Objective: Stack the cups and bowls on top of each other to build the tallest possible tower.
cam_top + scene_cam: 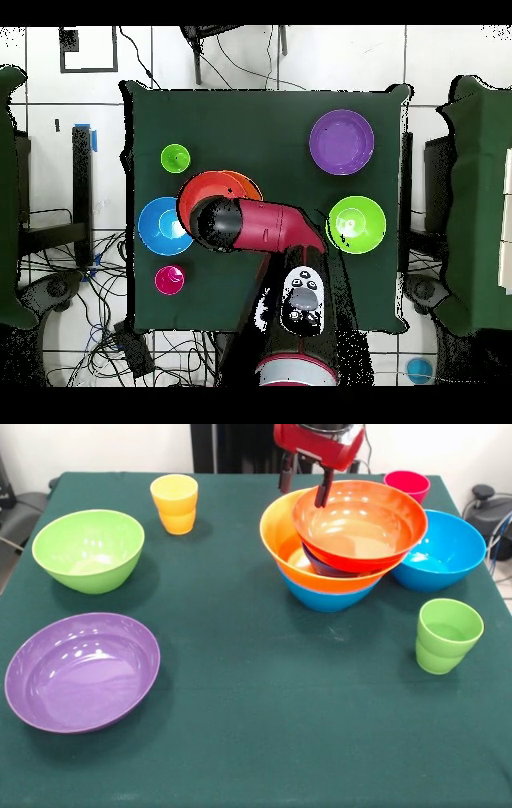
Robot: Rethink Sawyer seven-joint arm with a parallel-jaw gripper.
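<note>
Green tablecloth (240, 728); fingers (304, 484) spread astride orange-red bowl (360, 524) rim, small bowl (324, 564) beneath dark purple, mostly hidden.

**Glossy plastic on matt cloth**

You see a matt dark green cloth covering the table (240, 744), faintly textured. Every bowl looks like smooth glossy plastic with bright highlights: the purple bowl (82, 670), the lime green bowl (88, 550), the blue bowl (445, 550) and the orange-red bowl (358, 524) topping the tower (340, 552). The yellow cup (174, 503), light green cup (447, 635) and red-pink cup (407, 484) share that shine. The gripper (304, 490) housing looks like glossy red plastic.
</note>
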